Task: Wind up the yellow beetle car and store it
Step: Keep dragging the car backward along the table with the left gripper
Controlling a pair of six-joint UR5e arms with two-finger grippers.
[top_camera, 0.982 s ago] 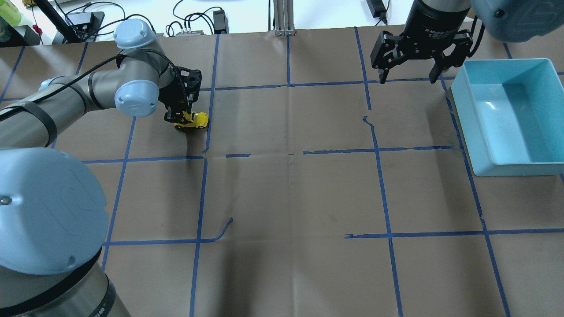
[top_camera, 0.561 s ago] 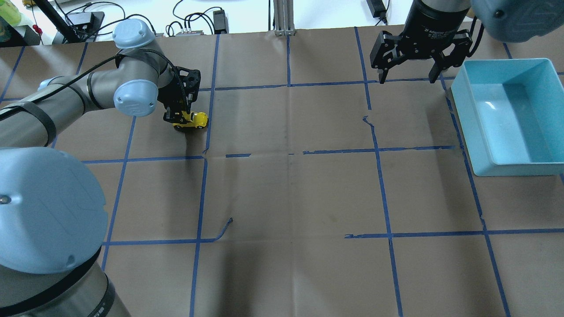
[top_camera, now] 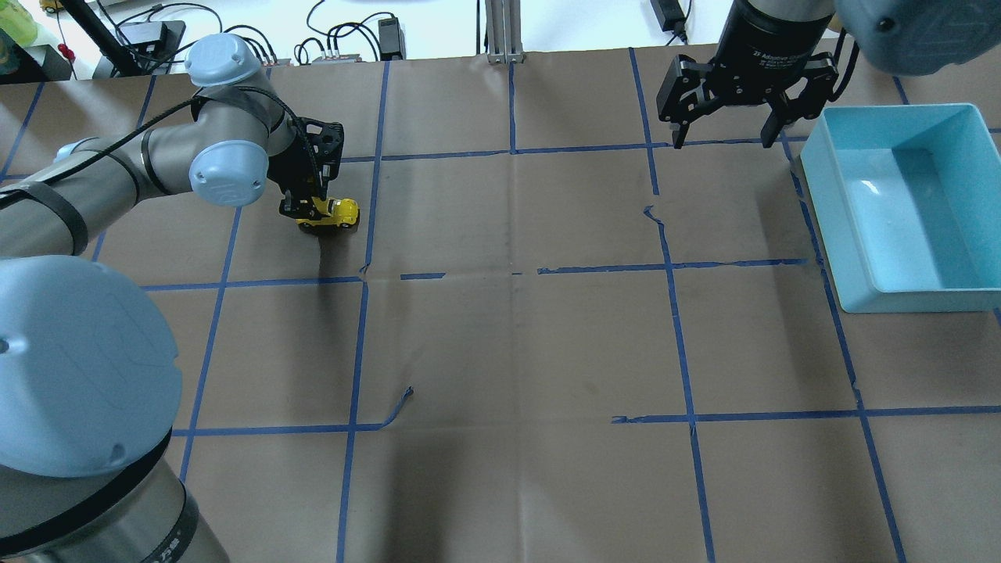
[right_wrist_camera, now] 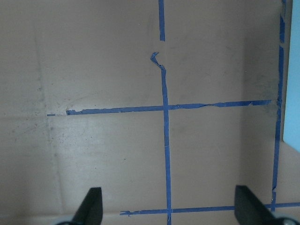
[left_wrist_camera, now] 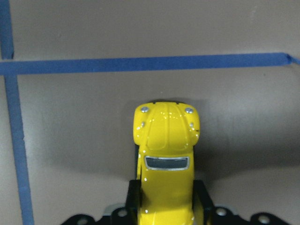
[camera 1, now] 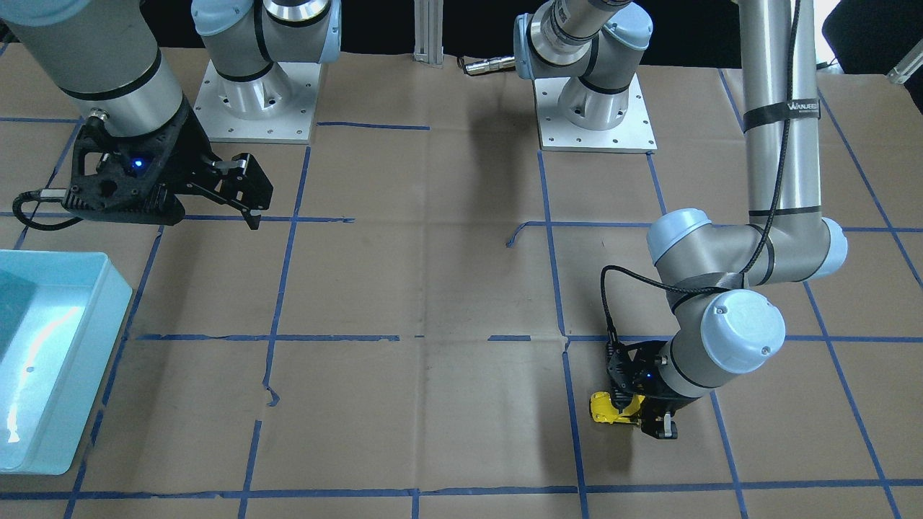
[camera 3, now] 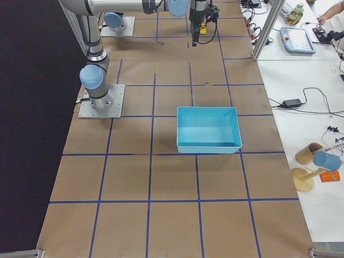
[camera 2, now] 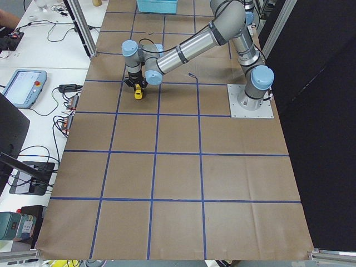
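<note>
The yellow beetle car (top_camera: 338,213) stands on the brown table, in the far left part of the overhead view. My left gripper (top_camera: 311,209) is shut on its rear half, low at the table. In the left wrist view the car (left_wrist_camera: 166,150) points away from the camera and its sides sit between the black fingers (left_wrist_camera: 133,199). It also shows in the front-facing view (camera 1: 607,409) and the left side view (camera 2: 138,93). My right gripper (top_camera: 723,139) is open and empty, hovering above the table beside the blue bin (top_camera: 823,199); its wrist view shows only bare table between the fingertips (right_wrist_camera: 92,206).
The blue bin (camera 1: 101,317) is empty and stands at the robot's right, also in the right side view (camera 3: 208,146). Blue tape lines (top_camera: 364,234) mark a grid on the brown paper. Cables and power supplies (top_camera: 344,39) lie beyond the far edge.
My left gripper has slid the car a short way to the left and slightly farther away along the table. The right arm has not moved.
</note>
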